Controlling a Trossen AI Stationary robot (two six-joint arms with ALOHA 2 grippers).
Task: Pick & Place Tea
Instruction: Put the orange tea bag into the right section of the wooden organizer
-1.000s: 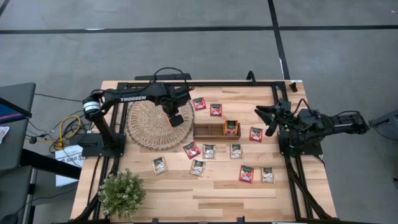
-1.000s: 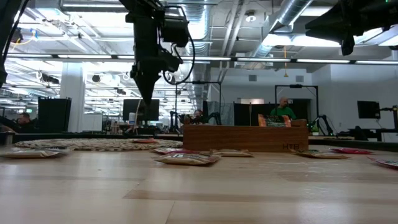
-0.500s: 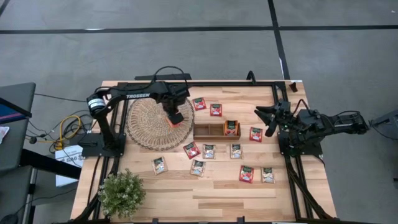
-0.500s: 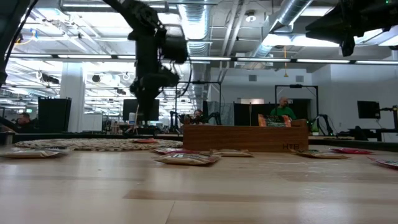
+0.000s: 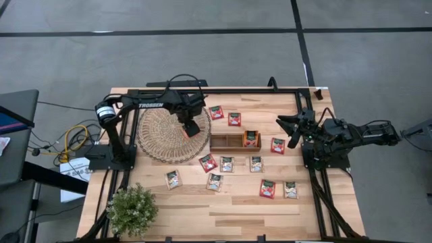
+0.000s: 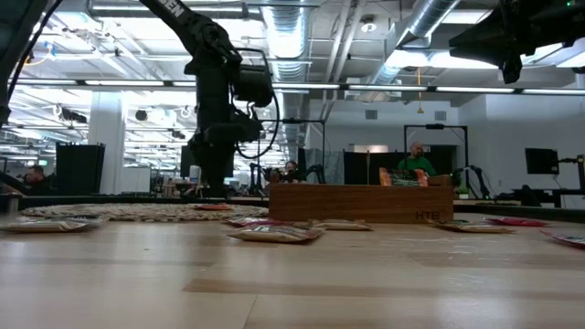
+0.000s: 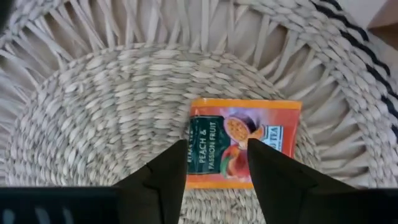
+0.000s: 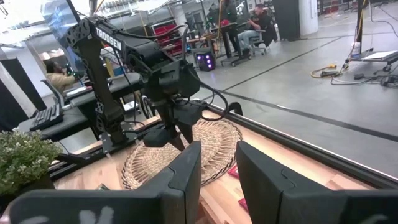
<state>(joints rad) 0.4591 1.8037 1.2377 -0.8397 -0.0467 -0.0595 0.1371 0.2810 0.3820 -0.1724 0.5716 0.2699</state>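
The left claw [image 7: 214, 168] hangs low over the round woven mat [image 5: 162, 135], its fingers open, and a red-orange tea sachet [image 7: 239, 149] lies flat on the mat just past the tips. More tea lies spread on the counter [image 5: 236, 202], with bare mat all around the sachet; farther off the right claw [image 5: 287, 125] waits by the counter's right edge, slightly open and holding nothing

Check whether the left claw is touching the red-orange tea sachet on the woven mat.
Cannot tell. In the left wrist view the left claw is open astride the sachet lying on the mat, its fingertips overlapping the paper, but no view shows contact or a gap plainly.
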